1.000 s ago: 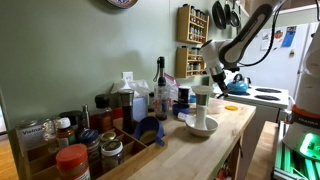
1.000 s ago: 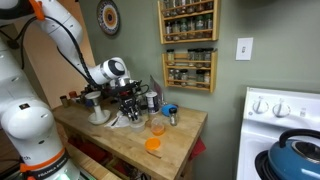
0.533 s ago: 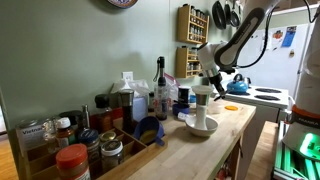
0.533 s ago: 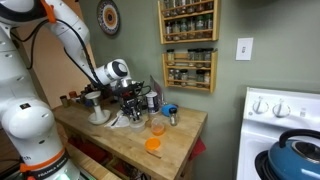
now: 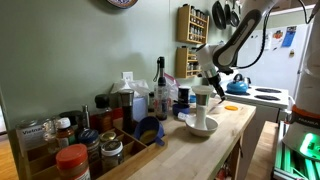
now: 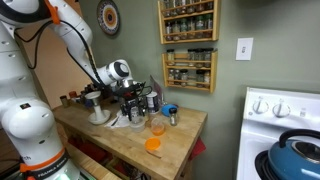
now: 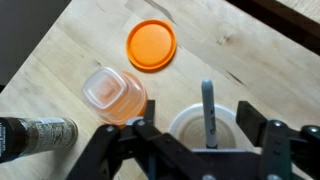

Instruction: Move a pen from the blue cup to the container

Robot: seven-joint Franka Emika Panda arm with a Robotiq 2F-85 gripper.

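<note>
One pen [image 7: 207, 100] upright in the container [image 7: 182, 122], claw [image 7: 205, 140] wide open above its rim.

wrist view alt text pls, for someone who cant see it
Looking straight down, the open gripper is above the white container, with a grey pen standing in it between the fingers. Nearby on the wooden counter sit an orange lid and a translucent orange tub.

The lid [image 7: 151, 44] is bright orange, the tub [image 7: 114, 94] clear peach, the worktop [image 7: 245, 55] pale wood grain, the pen [image 7: 208, 105] grey, the container [image 7: 182, 122] white.
</note>
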